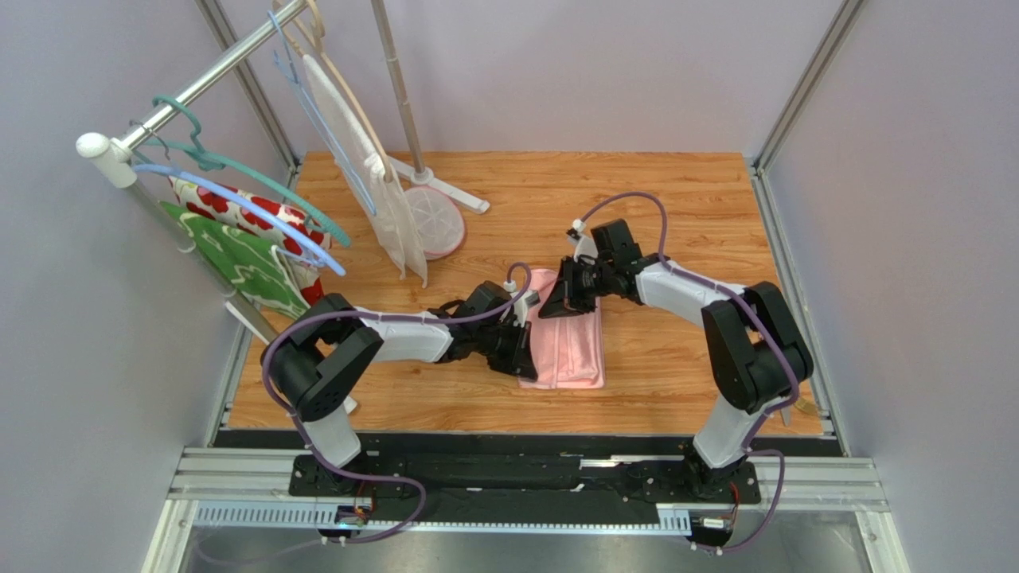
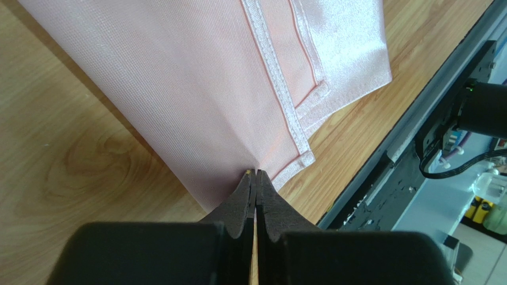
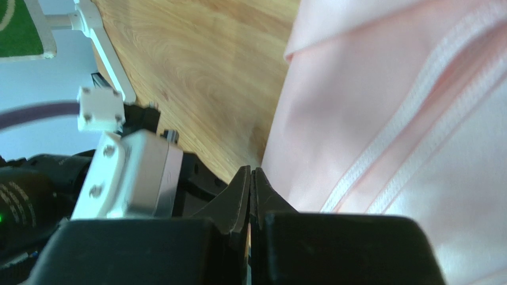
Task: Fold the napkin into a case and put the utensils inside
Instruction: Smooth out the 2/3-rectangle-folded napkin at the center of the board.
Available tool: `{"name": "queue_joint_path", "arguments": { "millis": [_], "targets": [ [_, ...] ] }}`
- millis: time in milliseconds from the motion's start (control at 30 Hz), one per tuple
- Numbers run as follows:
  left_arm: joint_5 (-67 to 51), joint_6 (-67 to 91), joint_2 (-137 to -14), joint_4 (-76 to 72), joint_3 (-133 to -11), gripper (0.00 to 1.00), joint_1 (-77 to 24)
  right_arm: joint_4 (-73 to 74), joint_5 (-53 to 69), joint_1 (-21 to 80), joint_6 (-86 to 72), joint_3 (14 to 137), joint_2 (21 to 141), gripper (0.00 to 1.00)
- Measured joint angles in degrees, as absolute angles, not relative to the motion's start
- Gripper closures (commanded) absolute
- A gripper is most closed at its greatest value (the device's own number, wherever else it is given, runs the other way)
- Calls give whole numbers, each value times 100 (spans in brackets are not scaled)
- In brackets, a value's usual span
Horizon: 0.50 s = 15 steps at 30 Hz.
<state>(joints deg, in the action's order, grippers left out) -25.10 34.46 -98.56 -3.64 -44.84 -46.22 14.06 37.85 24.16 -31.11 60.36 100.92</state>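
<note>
Folded napkin (image 1: 574,352), left jaws at left edge, right jaws above it, open tabletop (image 1: 718,215) right

A rack (image 1: 179,105) beside the wooden table (image 1: 670,215) carries a red-flowered cloth (image 1: 227,210) and a green cloth (image 1: 239,258).

Seen from above, the left hand (image 1: 522,349) and right hand (image 1: 562,296) cover the left edge and far end of the pink napkin (image 1: 574,352). In both wrist views the cloth runs off the frame. Whether the left hand's closed tips pinch fabric cannot be told. A white housing (image 3: 128,175) nearby is blurred.
</note>
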Motion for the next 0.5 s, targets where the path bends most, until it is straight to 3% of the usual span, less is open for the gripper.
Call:
{"name": "queue_joint_path", "arguments": {
  "millis": [300, 500],
  "targets": [
    [-2379, 3249, -9675, 298, -5039, 92, -4543, 1798, 3498, 2353, -2860, 5100, 9085, 99],
    [-2377, 3199, -9535, 574, -6016, 95, -3874, 1900, 3511, 2467, -2672, 4674, 8886, 99]
  ]
}}
